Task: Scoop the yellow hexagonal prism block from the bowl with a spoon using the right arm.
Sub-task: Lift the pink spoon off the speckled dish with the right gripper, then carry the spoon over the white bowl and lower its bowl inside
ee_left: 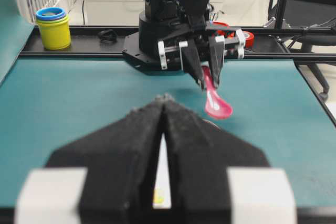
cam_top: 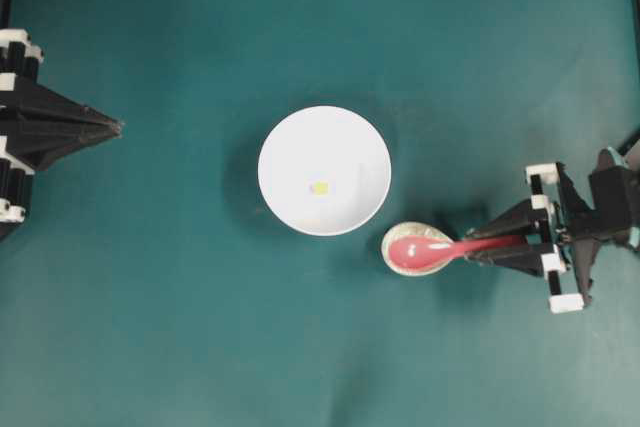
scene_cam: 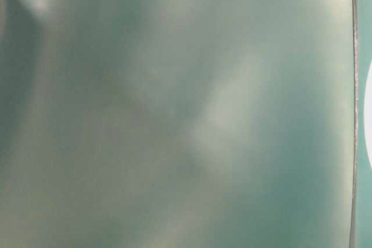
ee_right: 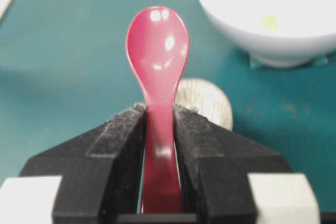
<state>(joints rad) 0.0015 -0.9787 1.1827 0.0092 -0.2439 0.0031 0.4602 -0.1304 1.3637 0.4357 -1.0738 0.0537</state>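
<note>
The white bowl (cam_top: 324, 170) stands mid-table with the tiny yellow hexagonal prism block (cam_top: 320, 187) on its floor; both show in the right wrist view, bowl (ee_right: 273, 30), block (ee_right: 270, 22). My right gripper (cam_top: 478, 247) is shut on the handle of the red-pink spoon (cam_top: 425, 253), holding its scoop (ee_right: 157, 45) lifted above the speckled cream dish (ee_right: 207, 100), right of the bowl. The spoon also shows in the left wrist view (ee_left: 216, 104). My left gripper (cam_top: 118, 128) is shut and empty at the far left, pointing at the bowl.
The small speckled dish (cam_top: 405, 239) lies just below-right of the bowl. Yellow and blue stacked cups (ee_left: 52, 25) stand beyond the table's far edge in the left wrist view. The table-level view shows mostly blurred grey-green, with a sliver of the bowl at its right edge.
</note>
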